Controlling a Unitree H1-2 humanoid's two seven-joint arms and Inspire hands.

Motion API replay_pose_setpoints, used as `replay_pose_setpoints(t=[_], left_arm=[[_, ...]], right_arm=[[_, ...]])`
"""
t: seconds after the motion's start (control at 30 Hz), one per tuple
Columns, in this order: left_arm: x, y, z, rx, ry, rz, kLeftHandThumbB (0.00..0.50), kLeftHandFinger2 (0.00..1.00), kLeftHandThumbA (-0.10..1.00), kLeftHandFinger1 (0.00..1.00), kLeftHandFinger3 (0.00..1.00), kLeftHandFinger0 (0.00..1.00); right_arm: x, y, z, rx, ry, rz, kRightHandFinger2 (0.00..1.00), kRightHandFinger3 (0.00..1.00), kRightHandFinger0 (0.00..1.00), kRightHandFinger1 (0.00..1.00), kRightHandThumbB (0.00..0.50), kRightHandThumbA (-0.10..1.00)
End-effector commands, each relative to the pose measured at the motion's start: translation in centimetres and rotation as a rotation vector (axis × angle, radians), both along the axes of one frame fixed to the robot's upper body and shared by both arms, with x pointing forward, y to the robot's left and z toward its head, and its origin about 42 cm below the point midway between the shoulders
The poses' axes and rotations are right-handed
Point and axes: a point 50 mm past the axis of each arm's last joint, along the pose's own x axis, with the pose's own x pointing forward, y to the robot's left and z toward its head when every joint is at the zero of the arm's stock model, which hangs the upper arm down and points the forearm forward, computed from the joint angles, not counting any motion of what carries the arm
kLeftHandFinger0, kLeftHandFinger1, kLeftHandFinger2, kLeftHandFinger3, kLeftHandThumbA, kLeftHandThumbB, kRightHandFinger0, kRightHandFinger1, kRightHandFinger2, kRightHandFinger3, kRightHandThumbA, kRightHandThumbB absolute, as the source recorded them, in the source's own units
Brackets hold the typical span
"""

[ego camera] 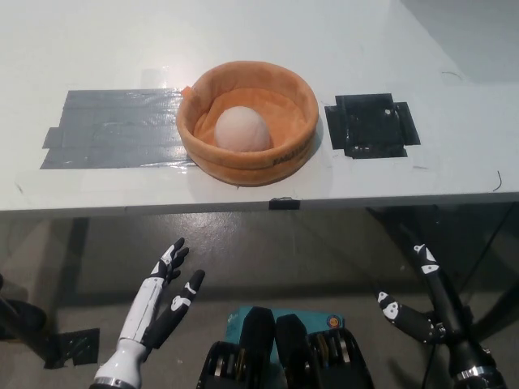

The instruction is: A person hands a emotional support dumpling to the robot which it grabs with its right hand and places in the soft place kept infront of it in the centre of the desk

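Two hands sat low, below the near edge of the desk (97,36), and neither touched anything. Your white left hand (159,296) hung to the lower left of the orange bed (247,158), fingers spread apart and empty. Your black right hand (422,304) hung to the lower right of the bed, fingers also splayed wide and holding nothing.

You could see the dumpling (242,130) lying inside the bed, a pale rounded lump resting on the bed's floor with the soft wall standing all around it. The bed itself sat close to the desk's near edge, with only a thin strip of bare white top in front of it. A small dark clip (284,203) was fixed on that edge, just below the bed.

Left of the bed, a wide grey tape patch (113,130) ran up to the bed's wall, seeming to touch it. Right of the bed lay a black tape square (371,125), near but apart. Beyond the bed the desk stayed bare white up to the top border.

Both forearms were cut off by the bottom border. The lower part of the dumpling was hidden by the bed's near wall. You could not make out the dark lettering on the bed's front.
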Motion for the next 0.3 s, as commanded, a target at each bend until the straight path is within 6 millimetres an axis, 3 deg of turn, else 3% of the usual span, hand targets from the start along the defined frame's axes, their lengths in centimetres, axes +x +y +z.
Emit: replay_pose_setpoints(t=[0.0,0.27], left_arm=[[-0.47,0.2,0.67,0.002,-0.043,-0.008,0.01,1.0,0.87,1.0,1.0,1.0],[-0.7,0.13,0.43,-0.009,-0.037,-0.006,0.013,1.0,0.85,1.0,1.0,1.0]], right_arm=[[-0.18,0.2,0.63,0.02,-0.065,0.029,1.0,1.0,1.0,1.0,0.137,0.61],[-0.42,0.19,0.64,0.017,-0.065,0.037,1.0,1.0,0.97,1.0,0.125,0.57]])
